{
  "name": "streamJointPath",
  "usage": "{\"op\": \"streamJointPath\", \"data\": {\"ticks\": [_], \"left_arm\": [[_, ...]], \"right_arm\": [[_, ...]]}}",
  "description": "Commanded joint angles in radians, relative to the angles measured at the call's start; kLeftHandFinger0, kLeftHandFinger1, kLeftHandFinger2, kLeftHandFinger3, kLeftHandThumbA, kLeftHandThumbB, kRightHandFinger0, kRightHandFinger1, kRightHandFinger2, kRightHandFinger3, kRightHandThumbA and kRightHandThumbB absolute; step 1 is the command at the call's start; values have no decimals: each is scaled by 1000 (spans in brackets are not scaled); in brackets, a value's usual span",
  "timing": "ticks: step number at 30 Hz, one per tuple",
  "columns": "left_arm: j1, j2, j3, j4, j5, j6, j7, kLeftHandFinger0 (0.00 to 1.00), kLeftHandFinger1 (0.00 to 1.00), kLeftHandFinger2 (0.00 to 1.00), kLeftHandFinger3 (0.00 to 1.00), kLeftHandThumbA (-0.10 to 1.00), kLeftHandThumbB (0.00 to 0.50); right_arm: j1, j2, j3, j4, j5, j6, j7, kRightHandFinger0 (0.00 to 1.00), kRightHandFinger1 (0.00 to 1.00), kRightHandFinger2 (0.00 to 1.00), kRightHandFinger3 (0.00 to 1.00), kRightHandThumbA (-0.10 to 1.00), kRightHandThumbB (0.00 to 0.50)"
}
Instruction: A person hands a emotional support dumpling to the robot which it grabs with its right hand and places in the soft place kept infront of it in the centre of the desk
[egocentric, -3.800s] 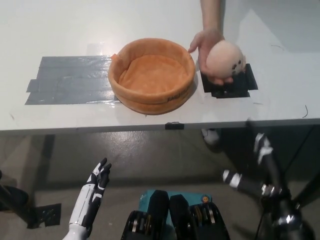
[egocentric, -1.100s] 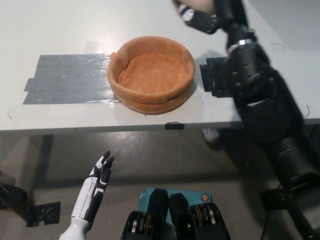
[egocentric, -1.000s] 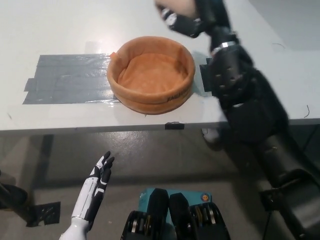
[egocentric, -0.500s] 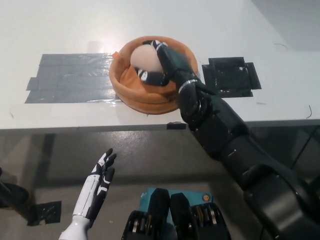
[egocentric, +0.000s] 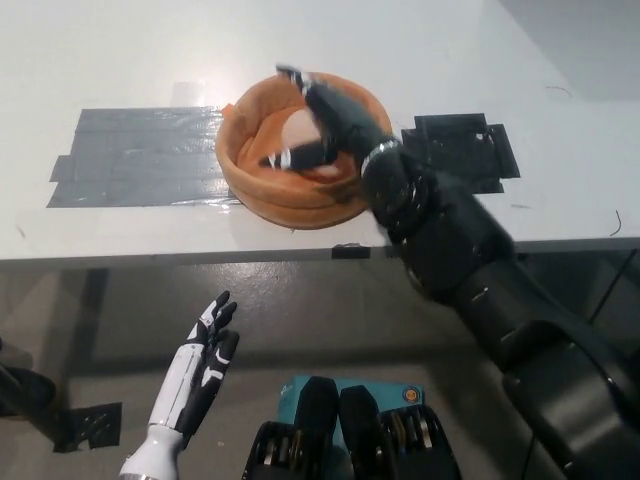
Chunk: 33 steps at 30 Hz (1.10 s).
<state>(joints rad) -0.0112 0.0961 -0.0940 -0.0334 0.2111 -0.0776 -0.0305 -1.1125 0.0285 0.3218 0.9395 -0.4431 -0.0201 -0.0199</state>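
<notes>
One dumpling (egocentric: 301, 131) — under right hand (egocentric: 322, 125) — no legible writing.

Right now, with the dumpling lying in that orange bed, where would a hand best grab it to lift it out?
Probably from above, around its rounded top. The dumpling sits low inside the bed, whose raised rim walls off its sides, so only the top is free. The right hand is over it now, fingers spread; the left hand rests below the desk.

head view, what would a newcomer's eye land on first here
First, the black right robot hand reaching over the orange soft basket at the desk's centre, fingers spread around the pale dumpling inside it. Next, the grey tape patch left of the basket and the black one right of it. The white left robot hand rests open below the desk edge.
</notes>
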Motion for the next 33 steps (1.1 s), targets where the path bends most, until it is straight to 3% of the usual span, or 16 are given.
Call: {"op": "streamJointPath", "data": {"ticks": [1, 4, 6, 7, 13, 14, 16, 18, 22, 23, 33], "left_arm": [[-14, 8, 0, -32, -1, -3, -6, 1000, 1000, 1000, 1000, 936, 86], [-23, 7, 0, -25, -8, -14, -6, 1000, 1000, 1000, 1000, 958, 89], [-30, 9, 2, -21, -13, -17, -8, 1000, 1000, 1000, 1000, 989, 94], [-30, 8, 3, -21, -18, -14, -10, 1000, 1000, 1000, 1000, 995, 104], [-65, 14, 13, 29, -41, -52, -9, 1000, 1000, 1000, 1000, 982, 107], [-65, 15, 15, 28, -43, -43, -11, 1000, 1000, 1000, 1000, 991, 138], [-65, 12, 14, 22, -41, -33, -10, 1000, 1000, 1000, 1000, 1000, 137], [-61, 6, 12, 17, -41, -24, -9, 1000, 1000, 1000, 1000, 1000, 146], [-54, 6, 8, 17, -33, -32, -7, 1000, 1000, 1000, 1000, 986, 105], [-54, 6, 7, 22, -26, -34, -2, 1000, 1000, 1000, 1000, 998, 101], [-34, 6, 1, 32, -19, -50, 1, 1000, 1000, 1000, 1000, 1000, 96]], "right_arm": [[-10, -39, -82, -252, 96, -17, 38, 1000, 1000, 1000, 1000, 928, 475], [-9, -56, -137, -365, 146, -13, 58, 1000, 1000, 1000, 1000, 890, 456], [-5, -74, -162, -454, 154, -19, 56, 1000, 1000, 1000, 1000, 919, 490], [8, -85, -181, -539, 158, 0, 55, 1000, 1000, 1000, 1000, 891, 472], [137, -141, -204, -906, 157, 89, 109, 1000, 1000, 1000, 1000, 951, 484], [183, -144, -200, -979, 152, 111, 118, 1000, 1000, 1000, 1000, 943, 454], [294, -157, -191, -1115, 143, 127, 128, 1000, 1000, 1000, 1000, 943, 441], [396, -166, -186, -1197, 146, 102, 124, 1000, 1000, 1000, 1000, 921, 418], [595, -181, -169, -1301, 114, 66, 114, 1000, 1000, 1000, 1000, 934, 380], [664, -177, -173, -1314, 135, 53, 105, 1000, 1000, 1000, 1000, 874, 365], [937, -183, -197, -1131, 201, -102, 59, 1000, 1000, 1000, 1000, 846, 323]]}}
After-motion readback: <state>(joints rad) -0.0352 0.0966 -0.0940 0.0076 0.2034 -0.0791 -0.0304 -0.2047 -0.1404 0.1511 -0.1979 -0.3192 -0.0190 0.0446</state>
